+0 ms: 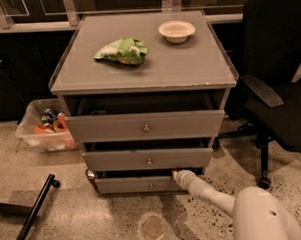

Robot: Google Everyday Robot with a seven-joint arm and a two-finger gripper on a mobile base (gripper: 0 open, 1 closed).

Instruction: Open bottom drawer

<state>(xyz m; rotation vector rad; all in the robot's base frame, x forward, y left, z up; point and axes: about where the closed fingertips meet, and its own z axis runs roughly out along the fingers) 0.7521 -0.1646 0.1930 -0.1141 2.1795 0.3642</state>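
The bottom drawer (128,185) is the narrowest grey front of three, low in the cabinet, with a small round knob (151,185). It stands a little out from the cabinet. My gripper (177,175) sits at the end of the white arm that reaches in from the lower right. It is at the top edge of the bottom drawer's front, right of the knob. The mid-sized drawer (148,158) and the tallest drawer (146,126) above also stand slightly out.
A green bag (121,50) and a white bowl (176,30) lie on the cabinet top (188,65). A black office chair (274,86) stands at the right. A clear bin (43,130) stands at the left. A black bar (32,217) lies on the floor at lower left.
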